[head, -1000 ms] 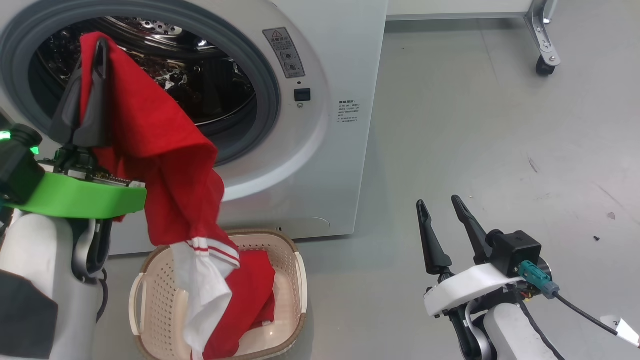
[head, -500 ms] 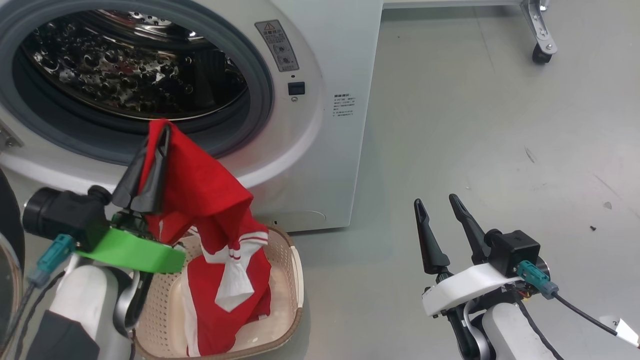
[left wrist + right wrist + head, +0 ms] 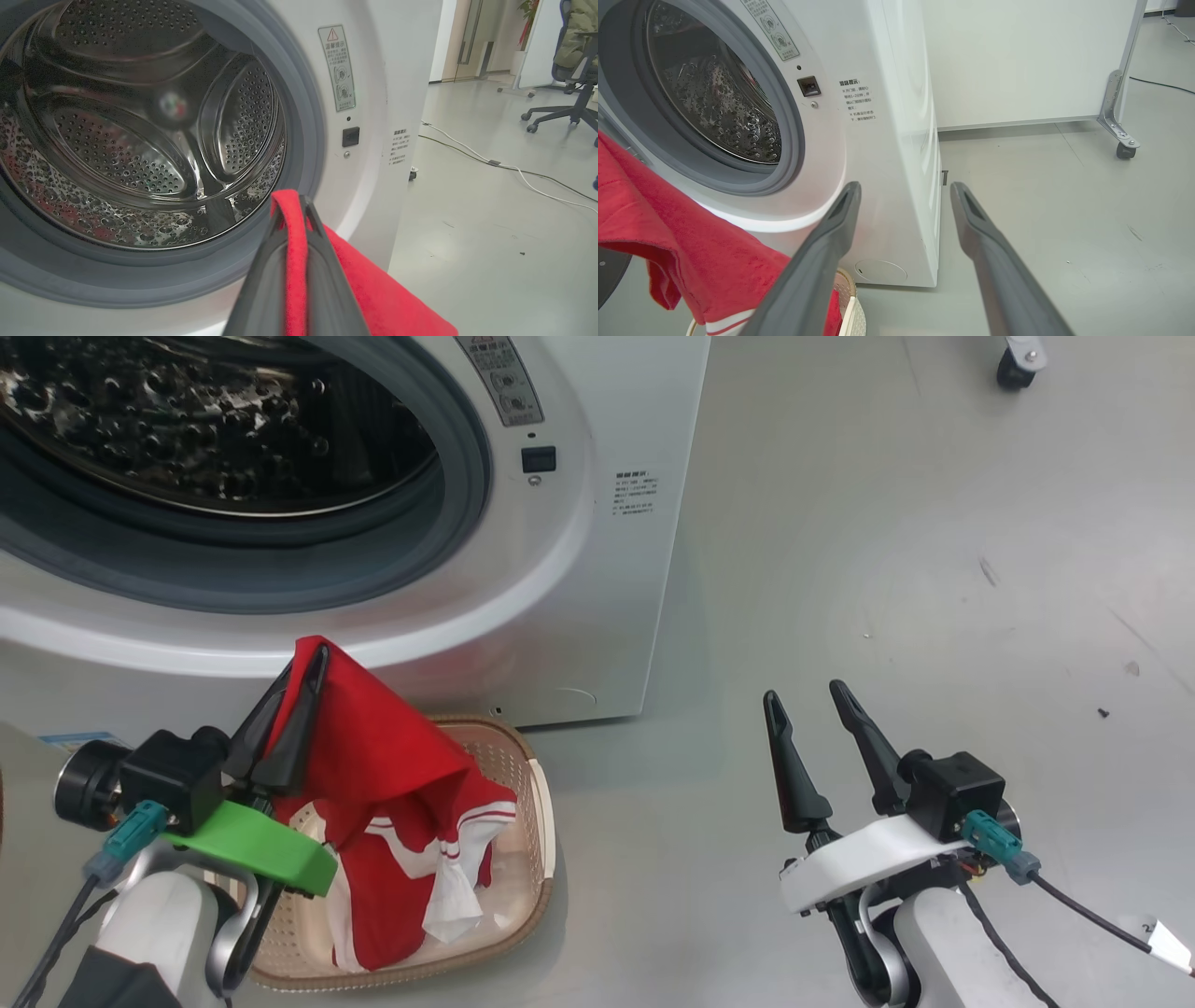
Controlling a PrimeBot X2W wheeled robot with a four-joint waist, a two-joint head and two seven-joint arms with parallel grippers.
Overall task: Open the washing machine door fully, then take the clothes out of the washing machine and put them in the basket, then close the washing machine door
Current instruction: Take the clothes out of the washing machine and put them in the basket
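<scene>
The basket (image 3: 540,821) is sitting on the floor (image 3: 840,569), right in front of the washing machine (image 3: 597,569). The red clothes (image 3: 392,775) with white stripes are lying partly in the basket, and one end is hanging up above it. The left gripper (image 3: 313,658) is squeezing that end tight between its shut jaws, over the basket's left side. The right gripper (image 3: 803,693) is hovering off to the right over the floor, with its jaws spread wide and nothing between them. The machine's round opening is showing the shiny drum (image 3: 140,140), which is full of little holes. A sticker (image 3: 339,67) beside the opening is showing a red warning triangle. The small writing (image 3: 400,147) near it is too tiny to read.
</scene>
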